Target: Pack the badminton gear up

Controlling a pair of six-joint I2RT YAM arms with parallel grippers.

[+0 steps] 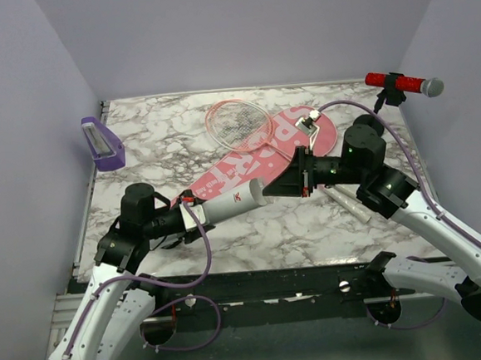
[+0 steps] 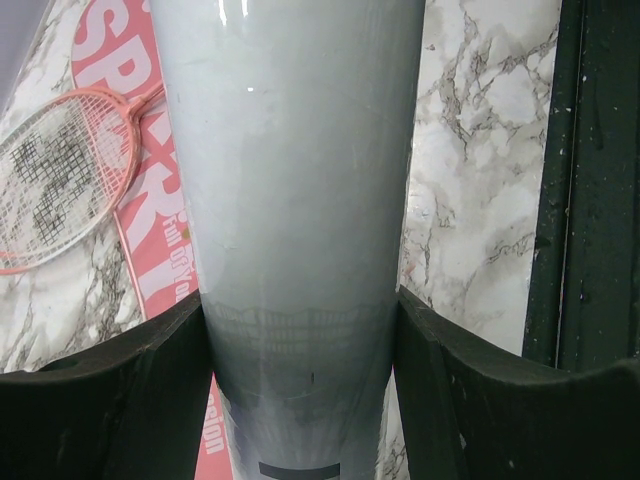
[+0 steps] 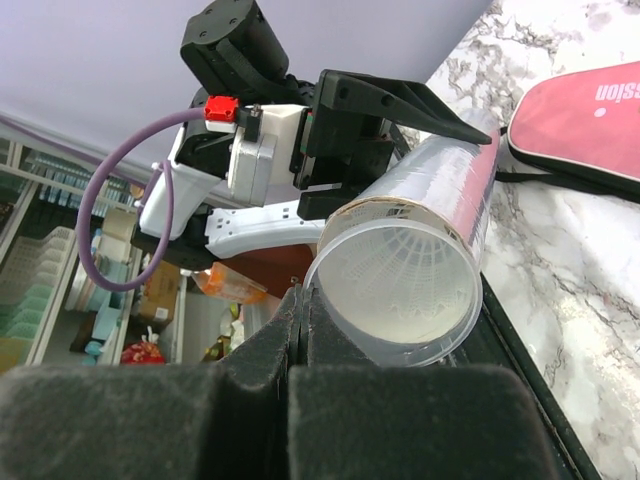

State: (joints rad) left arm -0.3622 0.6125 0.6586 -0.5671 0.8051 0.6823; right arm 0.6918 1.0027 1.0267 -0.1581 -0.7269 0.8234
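My left gripper [image 1: 195, 214] is shut on the white tube [image 1: 232, 202] and holds it level above the table, open end to the right. The tube fills the left wrist view [image 2: 300, 200] between my fingers [image 2: 150, 380]. My right gripper [image 1: 295, 180] is shut and empty, its tips [image 3: 305, 300] right beside the tube's open rim [image 3: 330, 300]. The white shuttlecock [image 3: 400, 270] sits inside the tube. The pink racket [image 1: 238, 122] lies at the back, its head next to the pink SPORT bag [image 1: 260, 158], which lies flat under the tube.
A red microphone [image 1: 395, 83] on a black stand stands at the back right. A purple tray [image 1: 102, 143] sits at the back left edge. A pale rod [image 1: 346, 203] lies on the marble under my right arm.
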